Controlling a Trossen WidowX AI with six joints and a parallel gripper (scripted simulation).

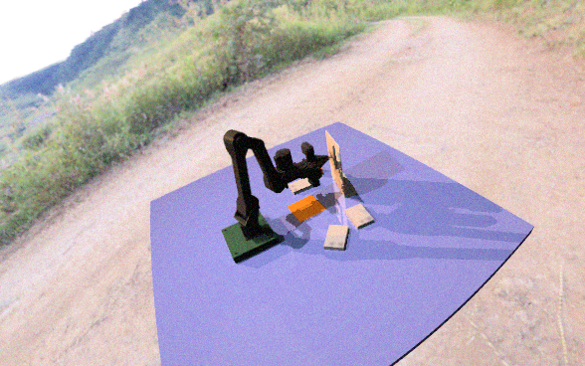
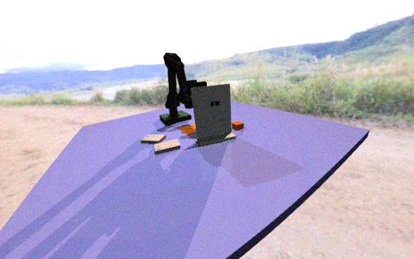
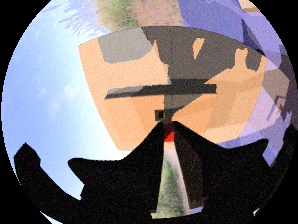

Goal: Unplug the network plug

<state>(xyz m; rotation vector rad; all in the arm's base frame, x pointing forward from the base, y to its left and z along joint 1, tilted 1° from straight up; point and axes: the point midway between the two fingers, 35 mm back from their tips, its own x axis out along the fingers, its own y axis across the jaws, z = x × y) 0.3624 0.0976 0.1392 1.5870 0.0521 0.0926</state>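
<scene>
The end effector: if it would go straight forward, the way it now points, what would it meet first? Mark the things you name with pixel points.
Most likely the upright panel (image 1: 334,149) (image 2: 211,119) (image 3: 105,115), around its socket. The end effector (image 1: 328,158) (image 3: 166,125) is shut on the red plug (image 3: 169,136), close to the panel; the remaining gap is unclear.

From my remote post I'm seeing two pale slabs lying flat, near each other but apart: one slab (image 1: 336,237) (image 2: 153,139), another slab (image 1: 360,216) (image 2: 167,146). In the top view I'm noting a third slab (image 1: 299,186), partly hidden. An orange block (image 1: 321,171) (image 2: 238,125) is sitting alone, mostly covered from above. Beyond, I'm logging a dirt road (image 1: 448,99) (image 2: 317,211), scrubby grass (image 1: 149,99) (image 2: 299,84) (image 3: 117,12), hazy hills (image 1: 99,47) (image 2: 369,36), and bright sky (image 1: 40,30) (image 2: 176,28) (image 3: 45,100).
</scene>
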